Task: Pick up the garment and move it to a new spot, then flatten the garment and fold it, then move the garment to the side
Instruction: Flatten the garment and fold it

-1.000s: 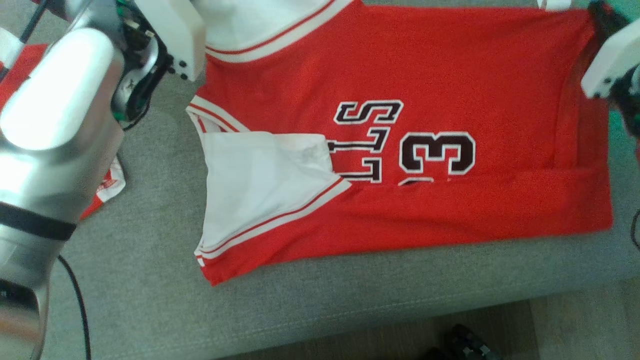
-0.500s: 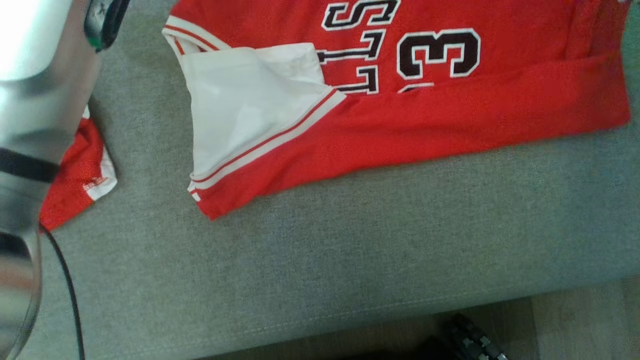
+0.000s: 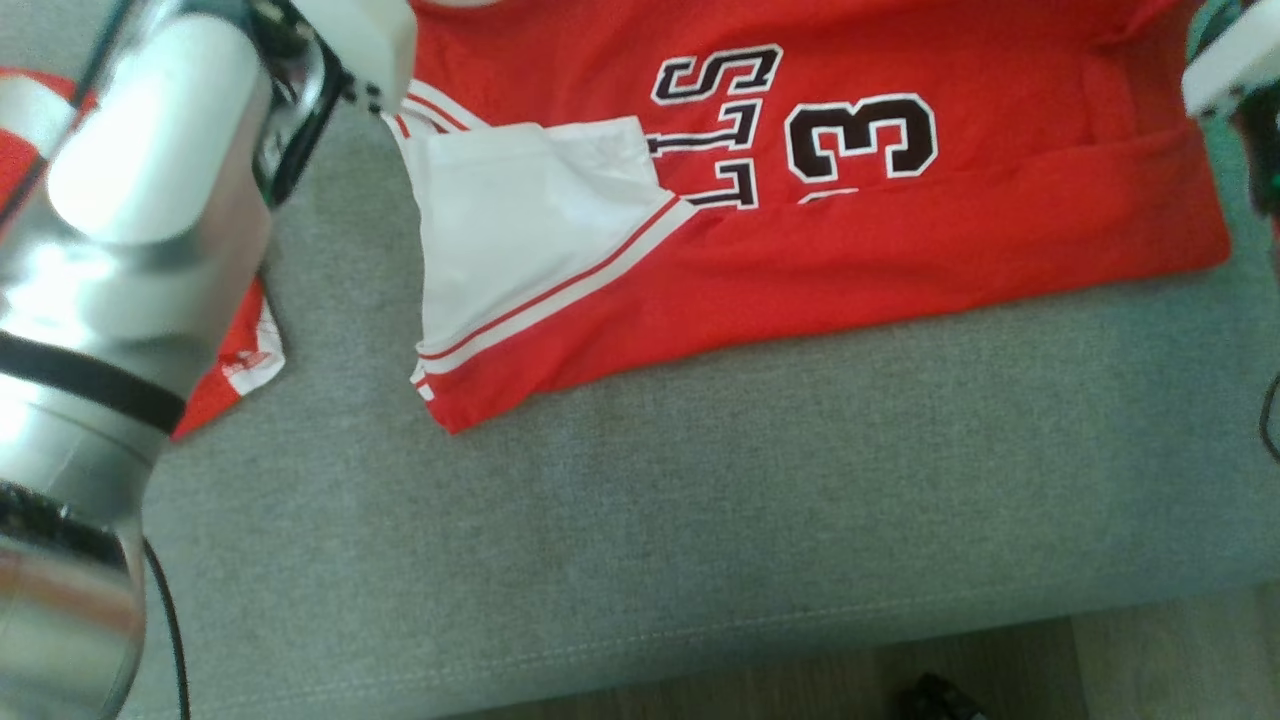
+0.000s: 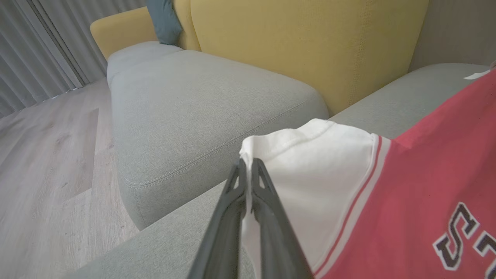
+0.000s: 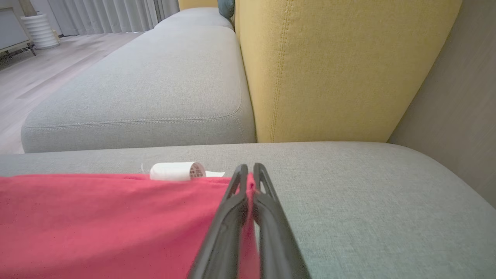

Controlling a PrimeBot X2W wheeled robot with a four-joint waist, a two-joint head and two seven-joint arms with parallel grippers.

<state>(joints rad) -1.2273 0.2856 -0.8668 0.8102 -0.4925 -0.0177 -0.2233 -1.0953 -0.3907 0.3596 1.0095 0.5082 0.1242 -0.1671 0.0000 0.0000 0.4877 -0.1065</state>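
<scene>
Jaws are clamping the red-and-white mesh basketball jersey (image 3: 900, 260) stretching between them over the grey fabric sofa seat (image 3: 700, 500), left on white shoulder, right on red hem, so pulling evenly apart is looking wise.

Garment (image 3: 900, 260) is matt cloth, sofa (image 3: 700, 520) coarse weave, arm (image 3: 130, 200) glossy metal.

Grey seat cushion (image 3: 700, 520) lies across the lower half of the head view, with wood floor (image 3: 1150, 650) at lower right. In the right wrist view, a yellow backrest (image 5: 329, 69) stands upper centre and a small white labelled roll (image 5: 176, 171) lies centre left. Teal pillow (image 4: 164, 21) noted at upper left of the left wrist view.
</scene>
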